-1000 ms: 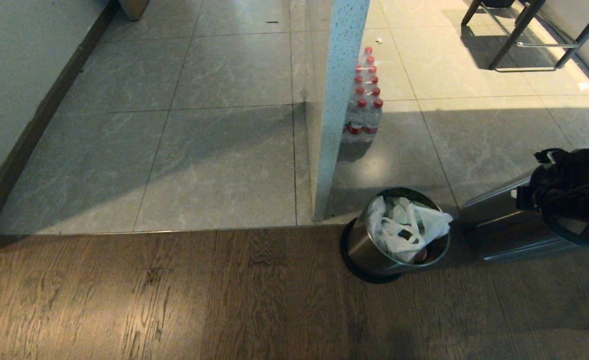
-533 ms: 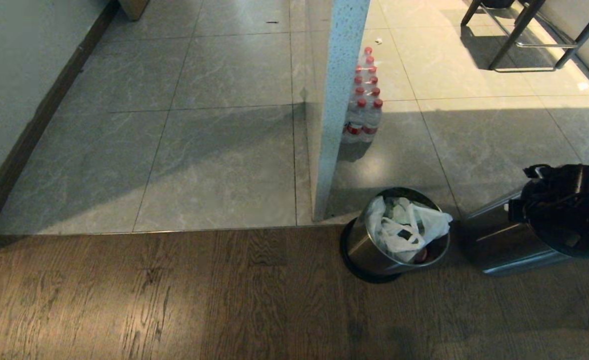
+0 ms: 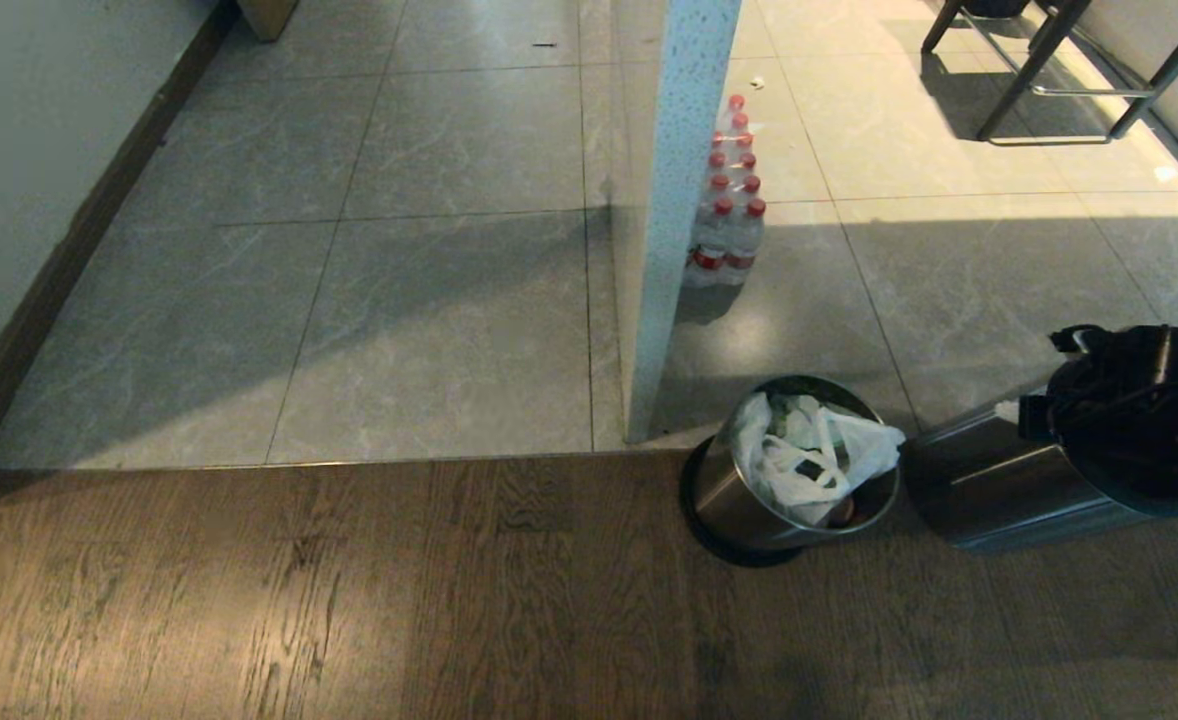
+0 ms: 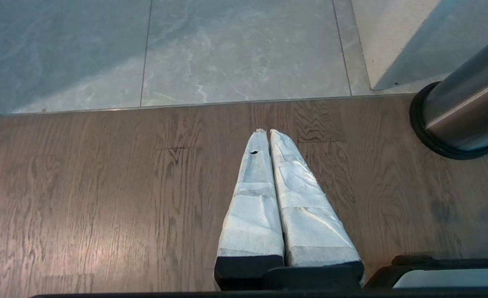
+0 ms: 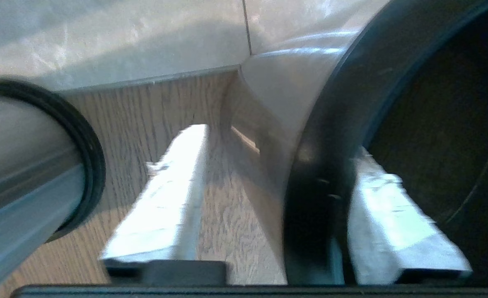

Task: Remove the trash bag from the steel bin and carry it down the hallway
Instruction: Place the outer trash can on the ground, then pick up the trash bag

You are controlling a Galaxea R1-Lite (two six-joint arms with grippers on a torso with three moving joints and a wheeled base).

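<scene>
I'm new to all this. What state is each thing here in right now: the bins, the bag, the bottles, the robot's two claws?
trash bag: in the steel bin, not yet lifted out.
steel bin: open-topped, bag inside.
second steel bin: black rim straddled by the right gripper.
right gripper: open, one finger either side of that rim.
left gripper: shut, empty.
water bottles: capped, standing.

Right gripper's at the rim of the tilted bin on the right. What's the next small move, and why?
Probably close the right gripper on the black rim of the tilted bin. Its fingers stand open astride that rim, gripping nothing, while the bag sits in the upright steel bin beside it.
</scene>
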